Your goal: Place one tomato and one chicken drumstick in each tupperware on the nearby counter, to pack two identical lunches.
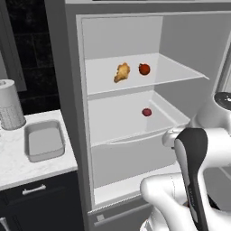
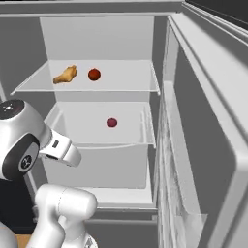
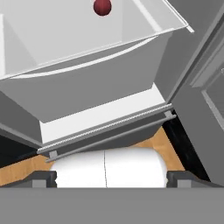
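Note:
On the open fridge's upper shelf, a golden chicken drumstick (image 1: 121, 72) (image 2: 65, 74) lies beside a red tomato (image 1: 144, 69) (image 2: 94, 74). A second, darker tomato (image 1: 146, 112) (image 2: 112, 122) (image 3: 102, 6) rests on the shelf below. One grey tupperware (image 1: 43, 140) sits empty on the white marbled counter (image 1: 18, 164) left of the fridge. My gripper (image 3: 111, 179) is open with nothing between its fingertips (image 3: 41, 178). It hangs low in front of the fridge, well short of the lower tomato.
A paper-towel roll (image 1: 10, 104) stands at the back of the counter behind the tray. The fridge door (image 2: 203, 145) is swung open on the right. My own arm (image 1: 191, 171) folds close in front of the fridge's bottom drawer (image 3: 100, 87).

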Tool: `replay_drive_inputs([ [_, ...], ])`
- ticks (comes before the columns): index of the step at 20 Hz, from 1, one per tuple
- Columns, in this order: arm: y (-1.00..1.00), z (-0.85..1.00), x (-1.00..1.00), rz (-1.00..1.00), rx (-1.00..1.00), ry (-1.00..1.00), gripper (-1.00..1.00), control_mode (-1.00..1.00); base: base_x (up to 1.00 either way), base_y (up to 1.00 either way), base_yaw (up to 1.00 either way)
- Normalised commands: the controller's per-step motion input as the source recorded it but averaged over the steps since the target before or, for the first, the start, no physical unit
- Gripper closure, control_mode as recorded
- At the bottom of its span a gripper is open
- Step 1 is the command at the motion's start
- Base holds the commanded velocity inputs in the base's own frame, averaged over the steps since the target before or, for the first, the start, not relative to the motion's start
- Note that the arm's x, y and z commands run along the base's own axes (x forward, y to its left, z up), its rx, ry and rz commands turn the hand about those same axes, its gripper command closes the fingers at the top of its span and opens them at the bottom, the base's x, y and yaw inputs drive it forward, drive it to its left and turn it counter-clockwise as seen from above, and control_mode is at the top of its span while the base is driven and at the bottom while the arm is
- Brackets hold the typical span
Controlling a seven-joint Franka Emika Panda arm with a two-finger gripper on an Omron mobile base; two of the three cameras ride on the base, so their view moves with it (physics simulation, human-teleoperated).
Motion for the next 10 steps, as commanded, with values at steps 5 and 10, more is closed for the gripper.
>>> replay_drive_inputs([
  [5,0.00,0.00,0.00,0.00,0.00,0.00,-1.00,1.00,0.40,-0.31,0.19],
  [10,0.00,0.00,0.00,0.00,0.00,0.00,-1.00,1.00,0.18,-0.04,0.10],
])
